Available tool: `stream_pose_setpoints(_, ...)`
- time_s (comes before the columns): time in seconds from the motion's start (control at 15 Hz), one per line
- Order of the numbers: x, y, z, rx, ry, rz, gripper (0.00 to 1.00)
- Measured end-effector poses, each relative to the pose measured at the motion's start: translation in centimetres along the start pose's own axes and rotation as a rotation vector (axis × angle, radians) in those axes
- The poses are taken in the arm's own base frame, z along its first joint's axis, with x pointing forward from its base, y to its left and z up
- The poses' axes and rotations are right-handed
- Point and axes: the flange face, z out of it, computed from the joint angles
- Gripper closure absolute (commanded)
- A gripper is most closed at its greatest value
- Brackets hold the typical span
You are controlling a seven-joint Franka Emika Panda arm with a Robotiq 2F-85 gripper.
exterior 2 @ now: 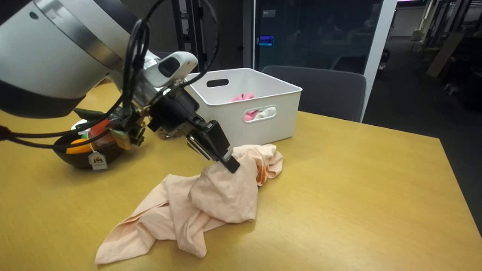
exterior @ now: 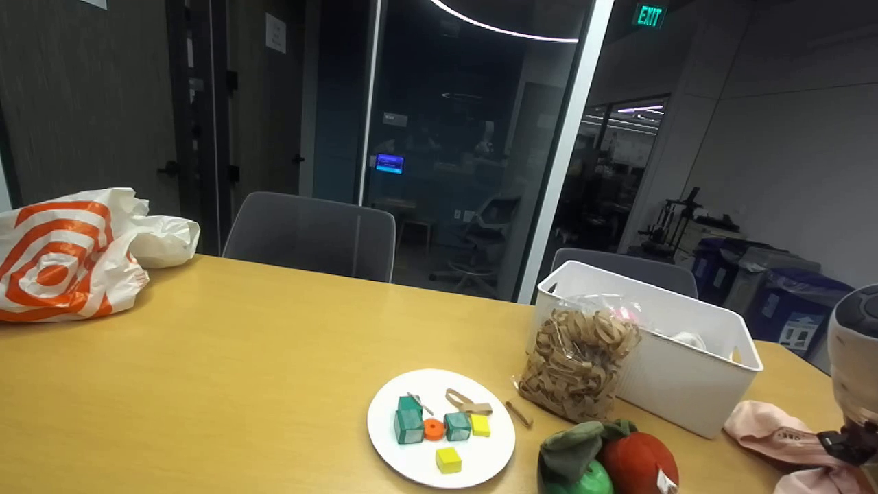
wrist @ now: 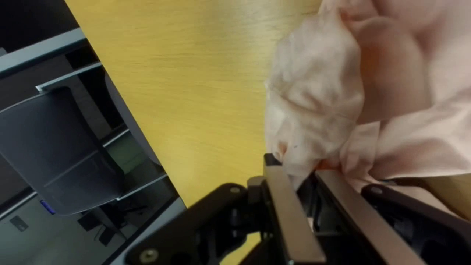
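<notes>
A pale peach-pink cloth lies crumpled on the table, an orange patch showing in its folds at the far end. My gripper slants down onto its raised part. In the wrist view, a bunched fold of the cloth runs between the two fingers of my gripper, which are closed around it. The cloth still rests on the tabletop. In an exterior view only part of the cloth and the black gripper show at the right edge.
Behind the cloth stands a white bin with pink and white items inside. A dark bowl of toy produce sits beside the arm. Further off are a clear bag of brown bands, a white plate with blocks, and a plastic bag.
</notes>
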Motion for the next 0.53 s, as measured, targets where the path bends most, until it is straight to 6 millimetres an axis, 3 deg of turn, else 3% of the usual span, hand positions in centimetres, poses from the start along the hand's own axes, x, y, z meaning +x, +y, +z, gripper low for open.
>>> stream_pose_setpoints(0.27,1.7,1.8,0.9,-0.101,0.02,0.058,0.81)
stream_pose_setpoints(0.53,2.8,2.0,2.8,-0.178,0.006,0.082,0.8)
